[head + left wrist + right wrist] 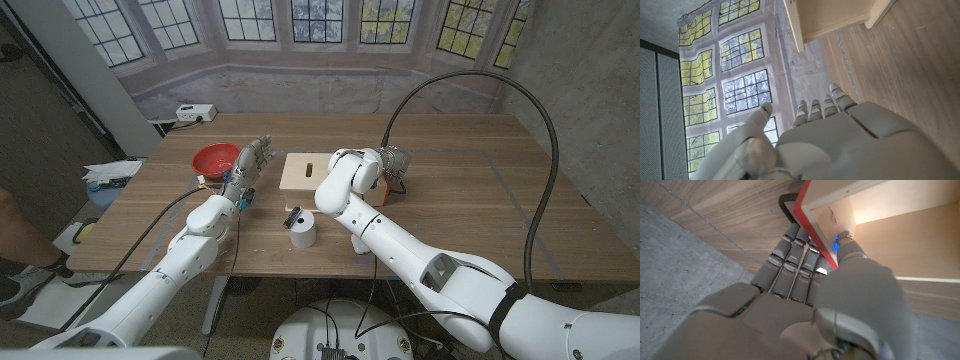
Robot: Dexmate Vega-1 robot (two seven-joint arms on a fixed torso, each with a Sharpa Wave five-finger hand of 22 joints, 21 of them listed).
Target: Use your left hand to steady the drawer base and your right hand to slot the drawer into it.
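Drawer [860, 215], a small box with a red front edge and pale wood inside, sits in the right hand [385, 172] toward the middle of the worktop [480, 190]. From the right wrist view the fingers [790, 265] run along the outside of the red edge while the thumb hooks over it into the box, so the hand is plainly grasping it. In the head view the drawer is mostly hidden behind the wrist, with just a bit of red showing beside the drawer base.

That drawer base [303, 169] is a box-shaped, pale wooden piece with a dark slot in its top, lying just to the left of the right hand, close by it; I cannot tell whether the two touch.

The left hand [250, 163] is raised off the wood, fingers open and pointing forward, holding nothing. It stands between a red bowl [214, 159] and the drawer base, near the base but apart from it. The left wrist view shows a corner of pale wood above the worktop beyond the fingertips.

Nearer the robot a white cylinder [303, 231] stands upright with a small black piece [293, 215] against its top edge.
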